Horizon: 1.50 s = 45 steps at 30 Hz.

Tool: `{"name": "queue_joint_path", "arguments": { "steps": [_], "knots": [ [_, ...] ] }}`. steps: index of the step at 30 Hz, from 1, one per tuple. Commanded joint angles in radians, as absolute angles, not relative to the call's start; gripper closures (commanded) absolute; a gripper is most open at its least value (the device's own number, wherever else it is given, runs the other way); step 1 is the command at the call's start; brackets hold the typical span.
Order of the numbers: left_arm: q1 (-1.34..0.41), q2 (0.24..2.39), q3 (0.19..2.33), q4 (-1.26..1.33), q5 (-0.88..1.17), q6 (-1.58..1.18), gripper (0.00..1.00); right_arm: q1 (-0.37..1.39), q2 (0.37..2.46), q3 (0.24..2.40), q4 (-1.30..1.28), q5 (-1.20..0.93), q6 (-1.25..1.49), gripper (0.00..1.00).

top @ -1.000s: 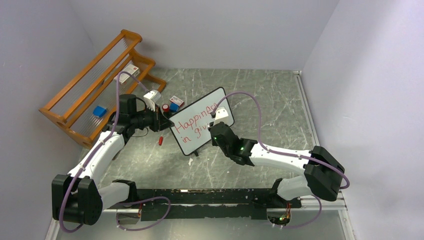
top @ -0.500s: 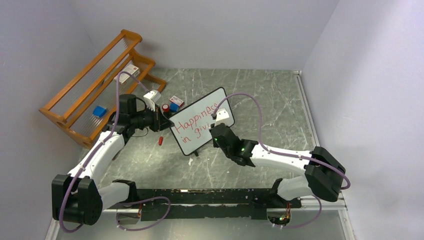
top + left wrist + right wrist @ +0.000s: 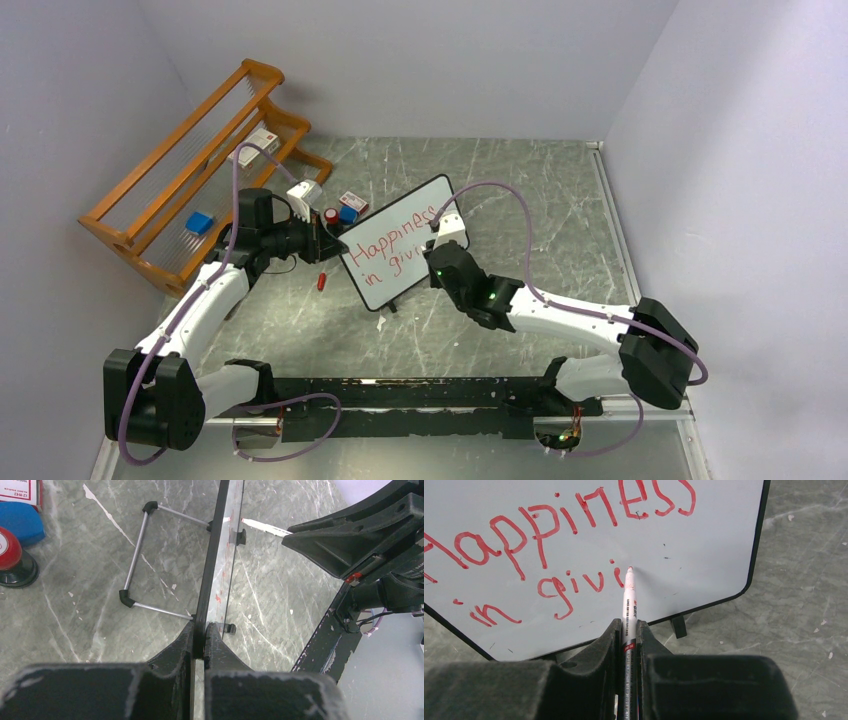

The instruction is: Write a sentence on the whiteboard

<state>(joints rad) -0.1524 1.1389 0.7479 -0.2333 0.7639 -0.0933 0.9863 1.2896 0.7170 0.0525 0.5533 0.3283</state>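
The whiteboard (image 3: pixel 400 245) stands tilted on the table, its black-framed edge clamped in my shut left gripper (image 3: pixel 330 243), as the left wrist view shows (image 3: pixel 201 630). The sentence (image 3: pixel 542 545) is red lettering that reads "Happiness" above "in givi". My right gripper (image 3: pixel 629 627) is shut on a white marker (image 3: pixel 629 600). The marker's red tip hovers just off the board, right of the last "i". In the top view the right gripper (image 3: pixel 437 262) is at the board's lower right part. The marker tip also shows in the left wrist view (image 3: pixel 260 526).
A wooden rack (image 3: pixel 190 170) stands at the back left with a blue block and a small box in it. Small boxes (image 3: pixel 347 205) and a red round item (image 3: pixel 10 555) lie behind the board. A red cap (image 3: pixel 321 281) lies left of it. The board's wire stand (image 3: pixel 137 555) props its back.
My right gripper has moved a little to the right along the lower line with the marker, and the lower line has grown by a stroke. The left arm and the board have not moved.
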Motion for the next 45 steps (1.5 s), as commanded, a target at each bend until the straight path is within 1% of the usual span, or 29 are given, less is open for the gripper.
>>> {"name": "queue_joint_path", "arguments": {
  "steps": [1, 18, 32, 45],
  "knots": [
    [-0.149, 1.173, 0.728, -0.333, 0.652, -0.026, 0.95, 0.977, 1.295, 0.745, 0.089, 0.555, 0.317, 1.0],
    [-0.15, 1.176, 0.729, -0.333, 0.654, -0.025, 0.95, 0.966, 1.353, 0.75, 0.105, 0.529, 0.314, 1.0],
    [-0.15, 1.177, 0.729, -0.333, 0.653, -0.026, 0.95, 0.967, 1.327, 0.698, 0.07, 0.512, 0.351, 1.0],
    [-0.15, 1.175, 0.73, -0.334, 0.651, -0.026, 0.95, 0.967, 1.324, 0.701, 0.062, 0.511, 0.347, 1.0]
  ]
}}
